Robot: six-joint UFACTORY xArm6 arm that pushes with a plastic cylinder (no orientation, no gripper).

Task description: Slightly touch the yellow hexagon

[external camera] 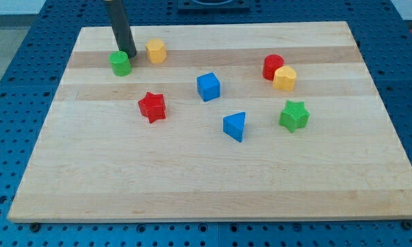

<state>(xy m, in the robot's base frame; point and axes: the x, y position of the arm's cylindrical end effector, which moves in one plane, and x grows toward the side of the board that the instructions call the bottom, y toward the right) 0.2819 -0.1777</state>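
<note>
The yellow hexagon [156,51] sits near the view's top left on the wooden board [206,178]. My tip [130,55] is just to its left, with a small gap between them. The tip stands right behind the upper right edge of a green cylinder [121,63], and I cannot tell whether it touches that block. The dark rod rises from the tip out of the view's top.
A red star [152,106] and a blue cube [208,86] lie near the middle. A blue triangle [235,126] and a green star [294,115] lie to the right. A red cylinder [272,66] touches a second yellow block [285,78].
</note>
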